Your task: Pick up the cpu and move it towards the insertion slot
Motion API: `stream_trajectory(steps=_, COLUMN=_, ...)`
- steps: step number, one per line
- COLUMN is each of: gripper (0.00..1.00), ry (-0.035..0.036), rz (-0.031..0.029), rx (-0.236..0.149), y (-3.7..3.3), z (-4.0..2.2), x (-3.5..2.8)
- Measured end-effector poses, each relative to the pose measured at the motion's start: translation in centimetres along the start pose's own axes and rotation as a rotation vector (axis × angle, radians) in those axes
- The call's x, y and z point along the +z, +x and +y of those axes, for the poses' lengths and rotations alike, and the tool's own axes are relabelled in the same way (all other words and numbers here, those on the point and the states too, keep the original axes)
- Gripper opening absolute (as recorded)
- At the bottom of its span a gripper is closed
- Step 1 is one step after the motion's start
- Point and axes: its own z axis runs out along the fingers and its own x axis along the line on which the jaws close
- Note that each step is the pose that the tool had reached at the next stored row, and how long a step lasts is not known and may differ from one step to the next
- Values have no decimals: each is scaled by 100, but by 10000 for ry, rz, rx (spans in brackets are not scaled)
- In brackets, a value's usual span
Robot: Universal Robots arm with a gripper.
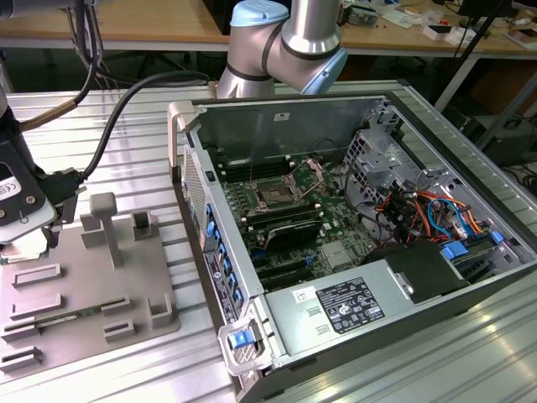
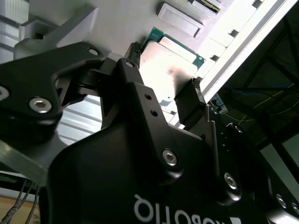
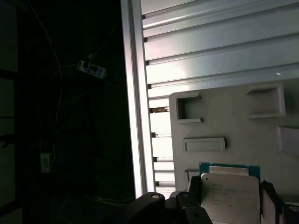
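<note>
The cpu (image 2: 175,60), a flat square chip with a pale silvery top and a green rim, sits between my gripper's (image 2: 163,72) black fingers (image 2: 196,95), which press on two opposite edges of it. In the first wrist view the cpu (image 3: 229,196) is over the grey tray (image 3: 224,121), held in my gripper (image 3: 231,191); it is lifted clear of the tray. In the exterior view my gripper (image 1: 21,222) hangs at the far left over the grey tray (image 1: 84,285). The insertion slot (image 1: 273,195) lies in the open computer case, well to the exterior view's right.
The open computer case (image 1: 336,210) has tall metal walls around the green board, with a power supply (image 1: 344,306) and coloured cables (image 1: 419,210) inside. Grey blocks (image 1: 105,222) stand upright on the tray. A thick black cable (image 1: 117,117) runs to my wrist. The arm's base (image 1: 285,42) stands behind the case.
</note>
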Motion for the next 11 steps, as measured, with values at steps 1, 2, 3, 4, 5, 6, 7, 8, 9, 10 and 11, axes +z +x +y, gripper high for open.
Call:
stream_trajectory(steps=1, gripper=55, ry=2, rz=2, rx=0, y=-1, z=0, x=-1)
stream_trajectory(steps=2, gripper=55, ry=2, rz=1, rx=0, y=-1, z=0, x=-1)
stream_trajectory(steps=3, gripper=55, ry=2, rz=2, rx=0, y=-1, z=0, x=-1)
stream_trajectory(steps=4, gripper=55, ry=2, rz=2, rx=0, y=-2, z=0, x=-2)
stream_trajectory(steps=5, gripper=55, ry=2, rz=1, rx=0, y=-3, z=0, x=-5)
stream_trajectory(steps=6, gripper=55, ry=2, rz=2, rx=0, y=-3, z=0, x=-14)
stream_trajectory(steps=7, gripper=55, ry=0, rz=0, rx=0, y=-4, z=0, x=-17)
stream_trajectory(steps=8, gripper=55, ry=1, rz=0, rx=-1, y=-4, z=0, x=-18)
stream_trajectory(steps=9, gripper=55, ry=1, rz=1, rx=-1, y=-5, z=0, x=-20)
stream_trajectory(steps=10, gripper=55, ry=2, rz=1, rx=0, y=-5, z=0, x=-22)
stream_trajectory(steps=11, gripper=55, ry=2, rz=1, rx=0, y=-5, z=0, x=-23)
